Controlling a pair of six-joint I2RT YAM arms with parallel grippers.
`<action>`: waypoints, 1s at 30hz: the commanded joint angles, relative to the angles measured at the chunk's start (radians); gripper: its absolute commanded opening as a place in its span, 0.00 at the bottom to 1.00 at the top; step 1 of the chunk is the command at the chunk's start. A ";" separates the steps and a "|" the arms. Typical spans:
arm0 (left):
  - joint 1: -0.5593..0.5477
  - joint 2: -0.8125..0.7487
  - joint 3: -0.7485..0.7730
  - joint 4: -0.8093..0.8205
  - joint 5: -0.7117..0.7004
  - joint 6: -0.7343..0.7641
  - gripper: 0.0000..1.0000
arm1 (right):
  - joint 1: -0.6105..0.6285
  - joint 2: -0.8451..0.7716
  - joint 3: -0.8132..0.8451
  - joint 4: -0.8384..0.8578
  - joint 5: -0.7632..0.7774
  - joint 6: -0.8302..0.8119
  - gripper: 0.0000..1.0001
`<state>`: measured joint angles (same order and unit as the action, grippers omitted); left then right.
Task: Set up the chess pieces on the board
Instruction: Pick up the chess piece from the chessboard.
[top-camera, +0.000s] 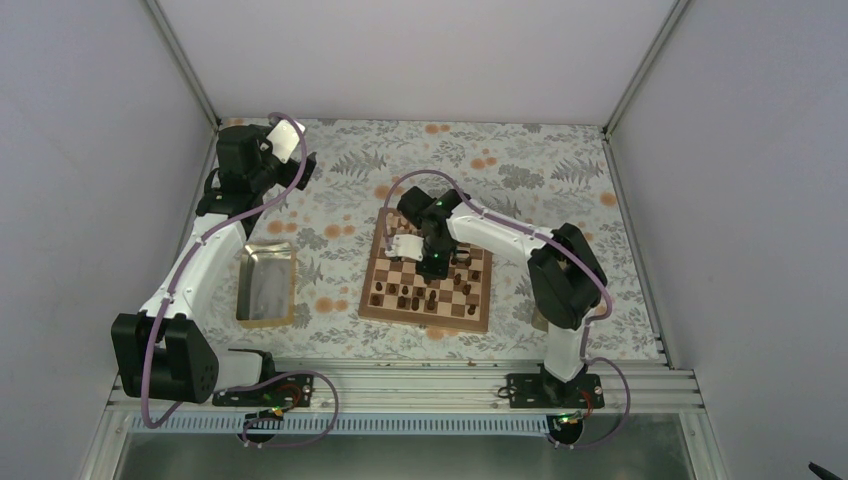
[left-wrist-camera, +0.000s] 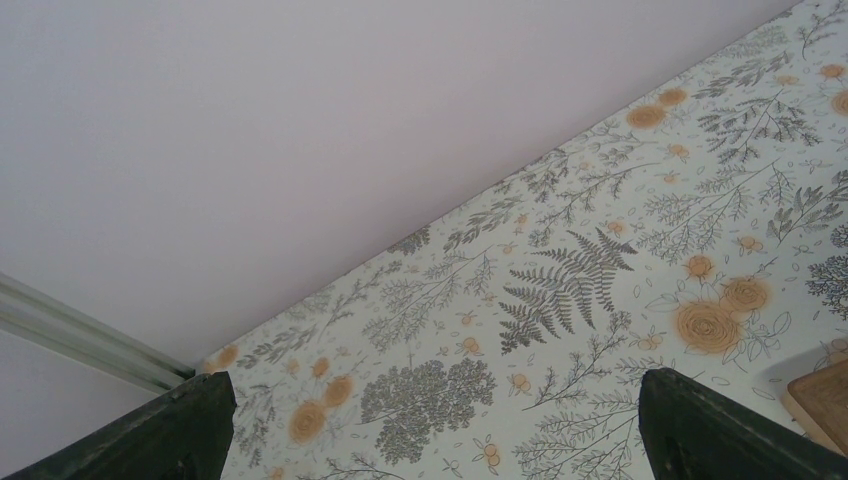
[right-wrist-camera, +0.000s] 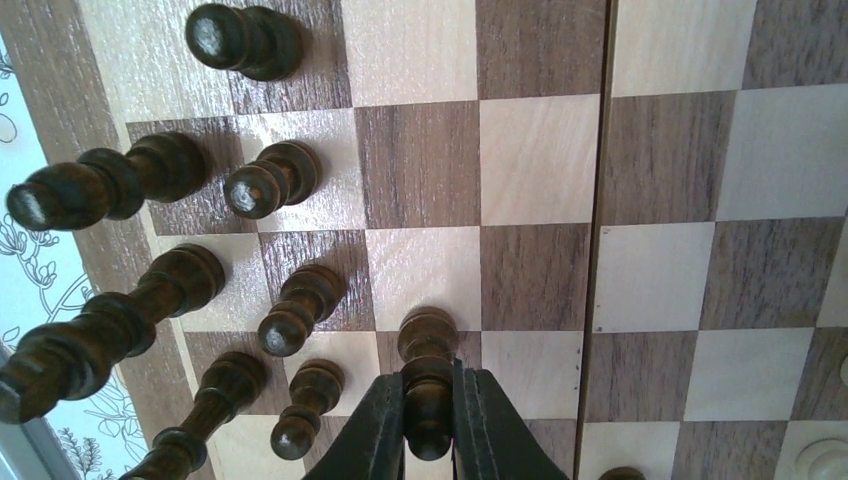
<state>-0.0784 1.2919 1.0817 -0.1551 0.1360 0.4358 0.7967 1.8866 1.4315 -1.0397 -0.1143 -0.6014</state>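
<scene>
The board (top-camera: 470, 318) lies mid-table with several dark brown chess pieces (top-camera: 405, 293) standing on it. My right gripper (top-camera: 432, 262) hangs over the board's near half. In the right wrist view this gripper (right-wrist-camera: 428, 420) is shut on a dark pawn (right-wrist-camera: 427, 340), its fingers pinching the pawn's head and neck. More dark pieces (right-wrist-camera: 270, 185) stand in two rows to the left of it. A pale piece (right-wrist-camera: 822, 460) peeks in at the bottom right. My left gripper (top-camera: 280, 150) is raised at the back left, far from the board. Its jaws (left-wrist-camera: 430, 440) are open and hold nothing.
A rectangular metal tray (top-camera: 267, 285) lies left of the board, beside the left arm. The floral tablecloth (left-wrist-camera: 560, 290) runs to the back wall. A wooden corner (left-wrist-camera: 825, 400) shows at the lower right of the left wrist view.
</scene>
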 joint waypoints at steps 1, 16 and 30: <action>0.006 0.005 0.004 -0.001 0.017 0.010 1.00 | -0.002 -0.042 -0.002 -0.010 0.011 0.006 0.07; 0.005 0.007 0.008 -0.003 0.017 0.008 1.00 | -0.007 -0.267 -0.154 -0.041 0.055 0.081 0.06; 0.006 0.012 0.012 -0.003 -0.012 0.006 1.00 | 0.025 -0.352 -0.294 0.002 -0.010 0.097 0.08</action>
<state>-0.0784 1.3060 1.0817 -0.1585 0.1379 0.4358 0.8005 1.5417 1.1519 -1.0599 -0.0917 -0.5217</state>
